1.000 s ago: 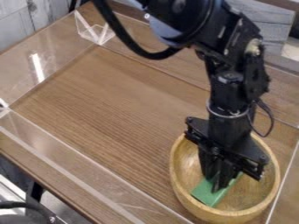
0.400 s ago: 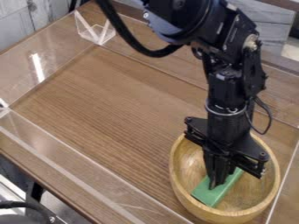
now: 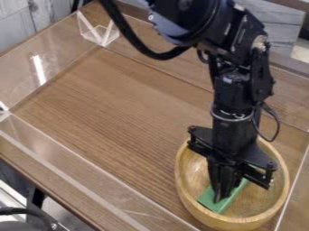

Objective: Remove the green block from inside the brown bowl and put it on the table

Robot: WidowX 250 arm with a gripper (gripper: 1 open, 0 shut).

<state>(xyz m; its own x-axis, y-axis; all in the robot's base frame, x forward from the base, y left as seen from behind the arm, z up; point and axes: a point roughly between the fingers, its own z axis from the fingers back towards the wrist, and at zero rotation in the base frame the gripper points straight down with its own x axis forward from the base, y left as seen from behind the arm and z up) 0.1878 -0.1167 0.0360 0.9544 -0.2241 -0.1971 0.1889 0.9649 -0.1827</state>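
- Along the left edge, low clear plastic walls (image 3: 54,149) border the table (image 3: 108,99), a wide brown wood-grain top that fills the left and middle of the view with bare surface.
- At the back left, another clear wall piece (image 3: 97,34) stands at the table's far corner.
- Right of centre, the black robot arm (image 3: 241,81) comes in from the top and bends down steeply, its last section pointing almost straight down into the bowl.
- At the lower right, the brown bowl (image 3: 185,171) sits upright on the table near the front wall; it is round and shallow, of light golden wood with a thick rim.
- Inside the bowl, the green block (image 3: 218,204) lies on the near-left part of the hollow, slanting from the front rim up toward the bowl's middle. It is still in the bowl, not on the table.
- Over the block, the gripper (image 3: 226,188) reaches down inside the rim with its fingers (image 3: 225,176) clenched together, no gap showing between them.
- The fingertips meet the block and hide part of it, with green showing beyond them at its farther end; the block is not raised clear of the bowl, so I cannot tell whether it is pinched between them or only touched.
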